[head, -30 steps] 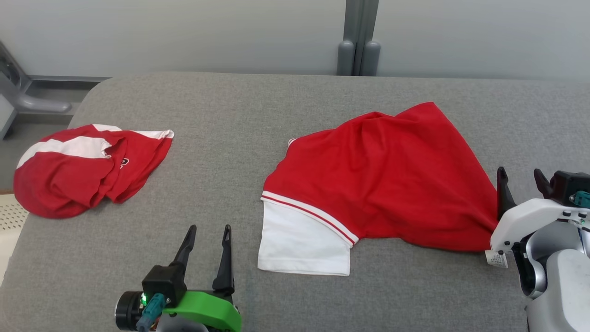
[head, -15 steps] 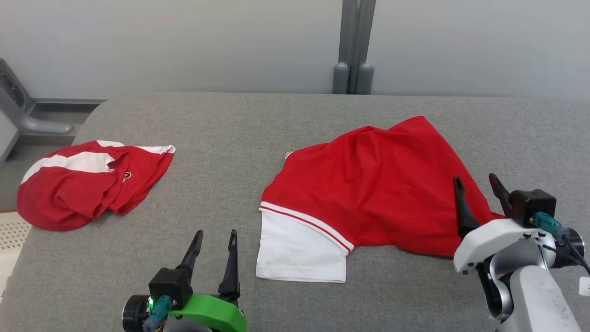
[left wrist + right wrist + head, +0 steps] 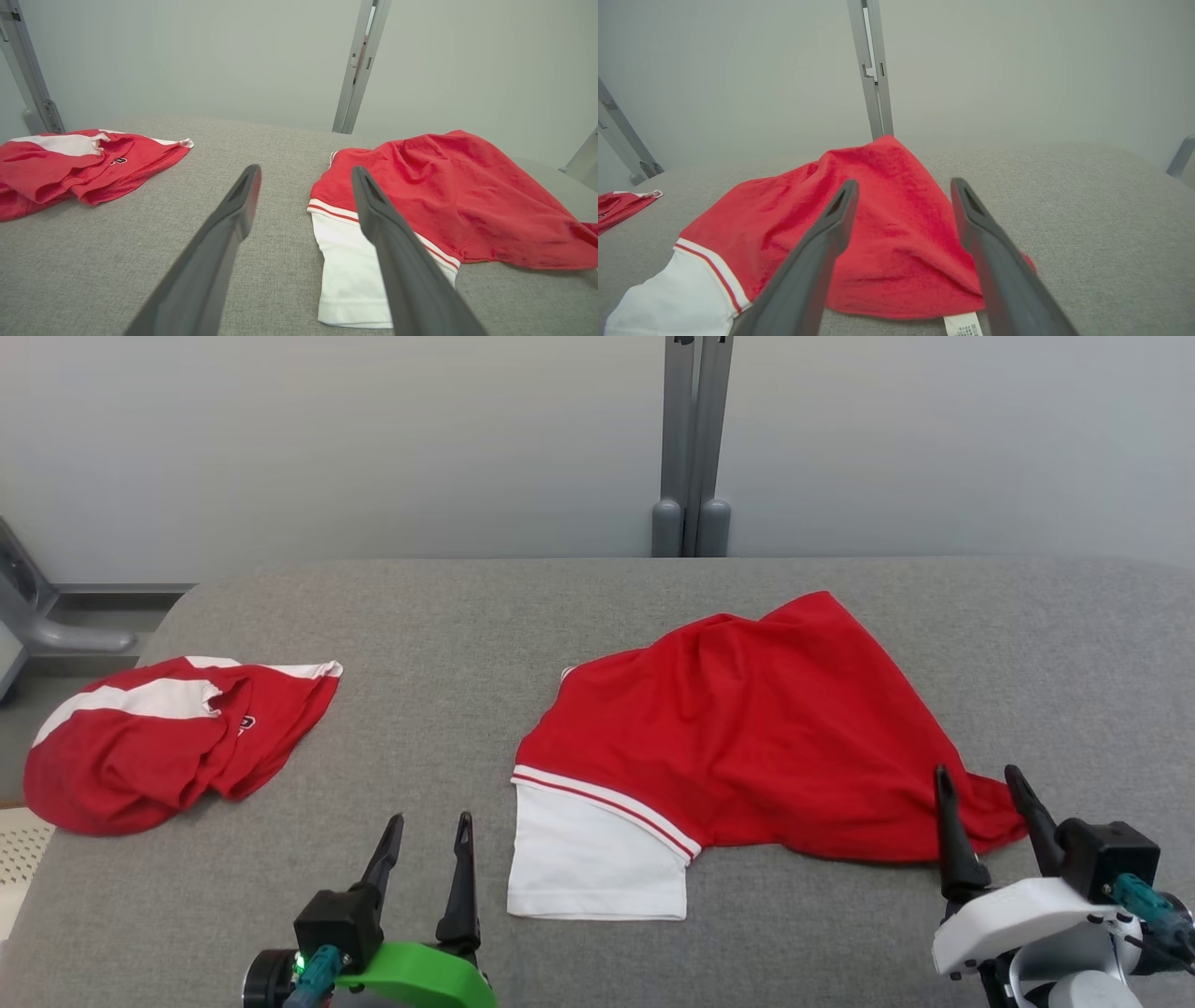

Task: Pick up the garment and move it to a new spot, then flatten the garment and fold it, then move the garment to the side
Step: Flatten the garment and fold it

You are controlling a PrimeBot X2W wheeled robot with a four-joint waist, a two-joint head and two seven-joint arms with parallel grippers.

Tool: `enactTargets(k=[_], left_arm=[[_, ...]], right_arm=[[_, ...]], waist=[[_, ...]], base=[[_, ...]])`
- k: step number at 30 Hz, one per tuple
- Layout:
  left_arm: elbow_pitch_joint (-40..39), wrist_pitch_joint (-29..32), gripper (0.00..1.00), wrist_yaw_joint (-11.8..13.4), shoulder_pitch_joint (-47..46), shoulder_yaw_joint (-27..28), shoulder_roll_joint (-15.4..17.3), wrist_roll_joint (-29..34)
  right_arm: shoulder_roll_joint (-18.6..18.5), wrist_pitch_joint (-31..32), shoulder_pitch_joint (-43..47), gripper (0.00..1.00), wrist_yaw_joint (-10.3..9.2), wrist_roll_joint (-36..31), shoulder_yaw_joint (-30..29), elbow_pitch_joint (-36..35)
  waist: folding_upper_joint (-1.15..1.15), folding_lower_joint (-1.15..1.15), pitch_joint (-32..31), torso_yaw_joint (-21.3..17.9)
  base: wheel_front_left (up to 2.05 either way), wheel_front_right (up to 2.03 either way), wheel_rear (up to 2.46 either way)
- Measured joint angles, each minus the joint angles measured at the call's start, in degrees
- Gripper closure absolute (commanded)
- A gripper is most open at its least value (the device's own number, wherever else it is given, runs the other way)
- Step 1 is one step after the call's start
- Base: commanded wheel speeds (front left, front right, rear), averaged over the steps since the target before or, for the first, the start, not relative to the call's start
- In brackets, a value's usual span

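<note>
Pulled back toward the lower right, the right gripper (image 3: 976, 772) is spread empty like the left gripper (image 3: 430, 818), beside the shirt (image 3: 747, 728) lying crosswise centre-right, white sleeve (image 3: 593, 859) pointing at the bottom edge.

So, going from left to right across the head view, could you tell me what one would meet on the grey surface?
Crumpled red and white garment → left gripper, open → red garment with the white sleeve → right gripper, open, at that garment's right end.
</note>
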Motion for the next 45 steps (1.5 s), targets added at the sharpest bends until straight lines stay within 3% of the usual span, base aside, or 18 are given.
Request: enactTargets(k=[18, 31, 38, 39, 40, 41, 43, 44, 45], left_arm=[[1.8, 0.0, 0.00, -0.3, 0.3, -0.7, 0.0, 0.0], [17.9, 9.3, 0.00, -0.8, -4.6, -5.0, 0.0, -5.6], [23.5, 9.8, 0.00, 0.4, -7.5, -5.9, 0.0, -9.3], [24.2, 9.7, 0.04, 0.2, -8.0, -6.3, 0.0, -9.5], [24.7, 9.3, 0.16, 0.1, -8.4, -6.5, 0.0, -9.7], [25.2, 8.9, 0.50, -0.1, -9.0, -6.7, 0.0, -10.0], [26.0, 8.3, 0.75, -0.8, -9.9, -7.5, 0.0, -11.0], [26.2, 7.9, 0.96, -1.0, -10.3, -7.9, 0.0, -11.4], [26.5, 7.4, 1.00, -1.1, -10.7, -8.4, 0.0, -11.9]], right_arm=[[0.0, -1.4, 0.7, 0.00, 0.00, 1.2, 1.7, 1.7], [0.0, -0.2, -0.4, 0.00, 0.00, 1.3, 1.6, 2.0], [0.0, 0.9, -0.5, 0.00, 0.00, 0.0, -1.0, 3.3], [0.0, 1.2, -0.5, 0.00, 0.00, -0.7, -1.7, 3.7], [0.0, 1.4, -0.6, 0.00, 0.00, -0.8, -2.3, 4.1], [0.0, 1.7, -0.8, 0.00, 0.00, -0.9, -2.9, 4.7], [0.0, 2.2, -1.5, 0.00, 0.00, -1.2, -4.3, 6.2], [0.0, 2.3, -1.9, 0.00, 0.00, -1.2, -4.8, 6.9], [0.0, 2.6, -2.5, 0.00, 0.00, -1.3, -5.7, 8.2]], waist=[[0.00, 0.00, 0.4, 0.2], [0.00, 0.00, 2.1, -3.7], [0.00, 0.00, 3.8, -6.7], [0.00, 0.00, 4.3, -6.9], [0.00, 0.00, 4.6, -7.1], [0.00, 0.00, 4.9, -7.3], [0.00, 0.00, 5.6, -7.4], [0.00, 0.00, 5.8, -7.4], [0.00, 0.00, 6.1, -7.3]], base=[[0.00, 0.00, 0.00], [0.00, 0.00, 0.00], [0.00, 0.00, 0.00], [0.00, 0.00, 0.00], [0.00, 0.00, 0.00], [0.00, 0.00, 0.00], [0.00, 0.00, 0.00], [0.00, 0.00, 0.00], [0.00, 0.00, 0.00]])
